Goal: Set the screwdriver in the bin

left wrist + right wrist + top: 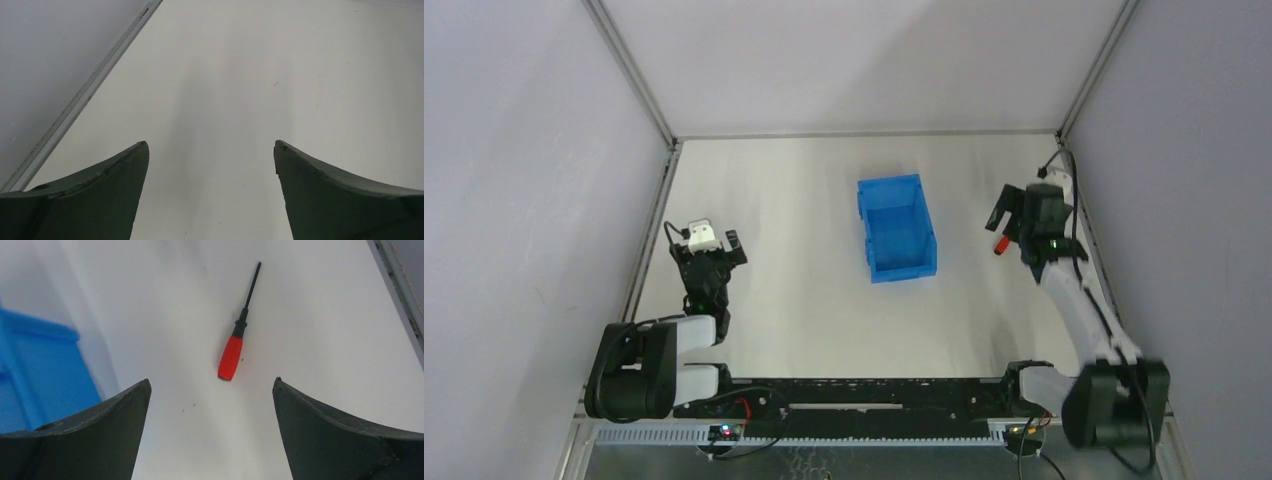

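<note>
The right end effector hovers open over the screwdriver, which lies on the bench right of the bin. The left end effector is open too.

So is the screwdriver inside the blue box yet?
Not yet, it's out. The screwdriver lies flat on the table, apart from the bin, just ahead of the open right gripper. Nothing holds it.

You are looking at a lab-style robot test cell: a white surface enclosed by plain grey panels and aluminium rails. A left arm and a right arm are bolted to a cabled mounting bar at the bottom of the frame.
</note>
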Controlling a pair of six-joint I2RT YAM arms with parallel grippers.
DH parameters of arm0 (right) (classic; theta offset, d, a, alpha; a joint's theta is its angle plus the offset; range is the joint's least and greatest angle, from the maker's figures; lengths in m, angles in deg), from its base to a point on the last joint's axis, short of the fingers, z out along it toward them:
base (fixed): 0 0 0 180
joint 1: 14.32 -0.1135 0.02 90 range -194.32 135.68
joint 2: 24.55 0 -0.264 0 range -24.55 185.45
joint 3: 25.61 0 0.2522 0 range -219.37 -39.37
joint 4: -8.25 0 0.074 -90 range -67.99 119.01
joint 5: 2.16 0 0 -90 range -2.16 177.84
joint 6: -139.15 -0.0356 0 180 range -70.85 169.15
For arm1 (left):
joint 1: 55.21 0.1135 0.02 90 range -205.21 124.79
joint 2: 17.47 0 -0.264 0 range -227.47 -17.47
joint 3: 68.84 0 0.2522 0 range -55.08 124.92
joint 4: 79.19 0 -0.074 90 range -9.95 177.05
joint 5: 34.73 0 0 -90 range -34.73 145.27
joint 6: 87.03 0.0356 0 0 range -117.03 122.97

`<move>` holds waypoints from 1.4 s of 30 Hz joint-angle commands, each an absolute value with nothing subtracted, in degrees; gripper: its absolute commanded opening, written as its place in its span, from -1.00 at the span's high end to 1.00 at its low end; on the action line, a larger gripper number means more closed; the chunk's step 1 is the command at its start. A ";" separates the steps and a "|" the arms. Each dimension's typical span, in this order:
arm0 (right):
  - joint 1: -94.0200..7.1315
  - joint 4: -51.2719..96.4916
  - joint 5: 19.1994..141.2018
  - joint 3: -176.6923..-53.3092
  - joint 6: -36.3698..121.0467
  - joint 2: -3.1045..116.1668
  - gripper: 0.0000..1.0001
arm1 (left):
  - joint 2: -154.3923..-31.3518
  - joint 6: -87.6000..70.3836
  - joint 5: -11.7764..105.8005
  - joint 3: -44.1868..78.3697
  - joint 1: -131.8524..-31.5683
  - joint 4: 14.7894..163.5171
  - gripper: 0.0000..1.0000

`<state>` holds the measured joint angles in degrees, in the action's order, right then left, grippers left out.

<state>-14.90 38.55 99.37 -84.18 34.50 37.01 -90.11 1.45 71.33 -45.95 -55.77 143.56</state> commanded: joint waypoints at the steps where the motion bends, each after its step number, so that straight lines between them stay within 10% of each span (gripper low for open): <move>1: -11.55 54.13 98.51 -98.09 32.11 55.75 -0.91 | -89.71 2.00 70.72 -43.97 -55.39 147.43 -1.00; 14: -9.83 55.23 99.03 -108.89 32.18 81.60 -0.46 | -89.69 2.00 70.65 -43.92 -55.39 147.43 -1.00; 24: -9.40 53.10 98.94 -108.89 34.88 80.66 0.63 | -89.62 2.00 70.68 -43.93 -55.39 147.43 -1.00; 42: -13.96 69.24 90.00 -116.49 36.50 50.91 0.79 | -89.71 2.00 70.65 -43.98 -55.39 147.43 -1.00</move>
<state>-11.27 63.68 93.97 -112.84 35.90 54.80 -90.11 1.45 71.31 -45.95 -55.77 143.56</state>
